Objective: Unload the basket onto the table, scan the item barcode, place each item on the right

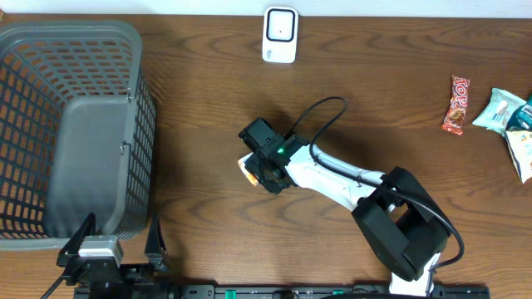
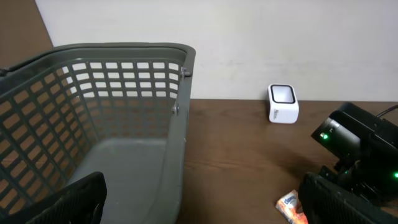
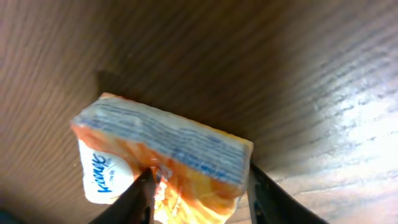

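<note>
Tissue pack [image 3: 161,146] is at the middle of the desk [image 1: 199,124], well apart from the scanner [image 1: 280,35] at the far edge. Right tool [image 3: 199,196] is narrow, its fingers [image 3: 142,194] still closing over one end of the pack, not yet holding it. Left tool [image 1: 116,242] is wide and holds nothing, at the near-left corner.

Risks: the soft wrapper may buckle or pivot in an end grip, and the pack could slip on lifting. The barcode face cannot be made out and may end up turned away from the scanner.
</note>
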Robot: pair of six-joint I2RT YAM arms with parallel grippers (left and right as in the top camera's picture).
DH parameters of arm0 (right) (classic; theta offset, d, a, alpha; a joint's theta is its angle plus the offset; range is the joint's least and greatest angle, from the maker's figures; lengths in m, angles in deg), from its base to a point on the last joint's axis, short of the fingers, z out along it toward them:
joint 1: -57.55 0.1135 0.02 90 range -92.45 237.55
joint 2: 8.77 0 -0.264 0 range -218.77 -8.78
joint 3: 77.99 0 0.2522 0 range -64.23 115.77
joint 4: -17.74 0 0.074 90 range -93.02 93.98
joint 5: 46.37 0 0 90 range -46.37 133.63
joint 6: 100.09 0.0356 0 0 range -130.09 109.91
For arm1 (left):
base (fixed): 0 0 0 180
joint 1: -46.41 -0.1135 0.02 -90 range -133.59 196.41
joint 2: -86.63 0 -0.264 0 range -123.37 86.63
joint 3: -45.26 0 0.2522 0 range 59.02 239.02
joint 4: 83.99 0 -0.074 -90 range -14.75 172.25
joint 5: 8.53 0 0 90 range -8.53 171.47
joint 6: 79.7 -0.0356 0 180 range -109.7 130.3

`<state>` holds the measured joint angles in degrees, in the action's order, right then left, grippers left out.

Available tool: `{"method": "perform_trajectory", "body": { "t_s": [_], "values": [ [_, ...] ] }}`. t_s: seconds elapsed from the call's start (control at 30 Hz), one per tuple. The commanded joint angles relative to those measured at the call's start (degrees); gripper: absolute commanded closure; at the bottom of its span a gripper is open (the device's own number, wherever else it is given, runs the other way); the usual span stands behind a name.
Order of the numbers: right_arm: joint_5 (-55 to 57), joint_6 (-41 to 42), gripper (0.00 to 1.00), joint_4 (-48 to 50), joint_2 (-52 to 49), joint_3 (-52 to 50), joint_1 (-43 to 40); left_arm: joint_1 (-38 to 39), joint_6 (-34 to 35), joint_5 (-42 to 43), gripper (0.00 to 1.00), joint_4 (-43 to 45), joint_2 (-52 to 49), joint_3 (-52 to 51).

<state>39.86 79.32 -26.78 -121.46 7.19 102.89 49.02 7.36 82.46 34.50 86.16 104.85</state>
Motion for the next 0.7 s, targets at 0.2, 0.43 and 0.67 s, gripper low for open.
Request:
{"method": "perform_trajectory", "body": {
  "t_s": [0.2,0.43,0.67],
  "values": [
    [4.72,-2.84,0.57,-1.51,-1.86,-0.37,0.17,-0.35,0.26,0.09,0.02,0.17,0.28,0.24],
    [3.43,-10.95,0.42,-1.7,1.84,-0.15,-0.04,-0.35,0.26,0.07,0.02,0.17,0.28,0.24],
    [3.58,-11.52,0.32,-2.67,7.39,-0.17,0.02,-0.35,0.26,0.09,0.02,0.17,0.28,0.24]
  ]
}}
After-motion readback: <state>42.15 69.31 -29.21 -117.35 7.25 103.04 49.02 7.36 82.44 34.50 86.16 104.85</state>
